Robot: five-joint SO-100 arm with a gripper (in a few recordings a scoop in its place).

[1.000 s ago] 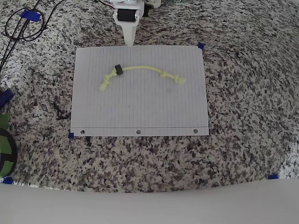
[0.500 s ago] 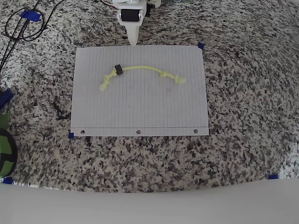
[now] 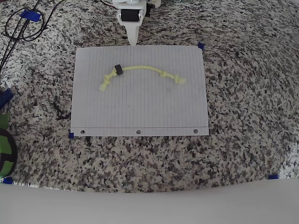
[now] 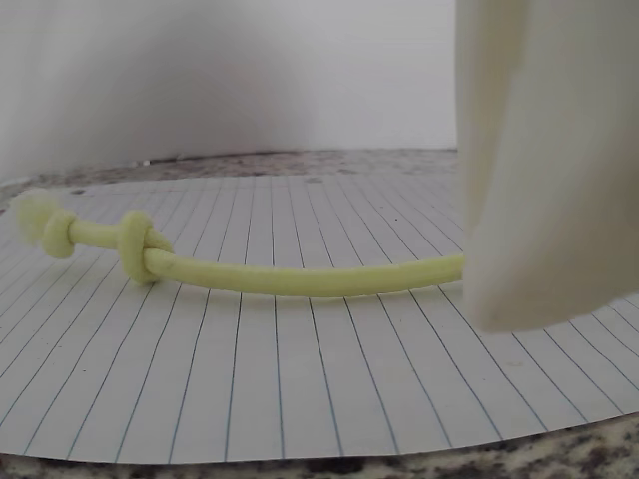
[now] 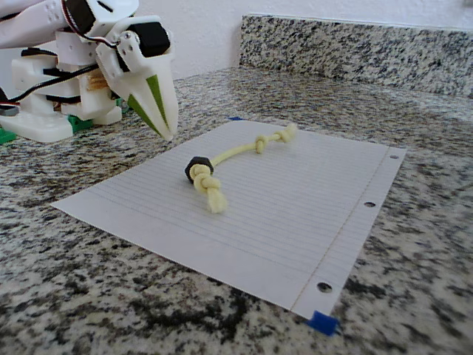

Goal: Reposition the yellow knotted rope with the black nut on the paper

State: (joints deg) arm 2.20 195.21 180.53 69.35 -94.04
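Gripper (image 3: 132,41) pressed together, holding nothing, hovering at the paper (image 3: 140,107) far edge. Yellow knotted rope (image 3: 142,70) lies at its 6 o'clock overhead, long axis 9-to-3; black nut (image 3: 118,69) nearest, around 7 o'clock.

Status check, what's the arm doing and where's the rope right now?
Gripper jaws closed, empty, above the paper's far edge. Yellow knotted rope lies curved on the sheet, black nut by one knotted end. Nothing in the way.

Setting: home kitchen. Evidence: speckled granite countertop (image 5: 414,222) with matching granite backsplash (image 5: 355,44) along a plain white wall (image 5: 214,29).
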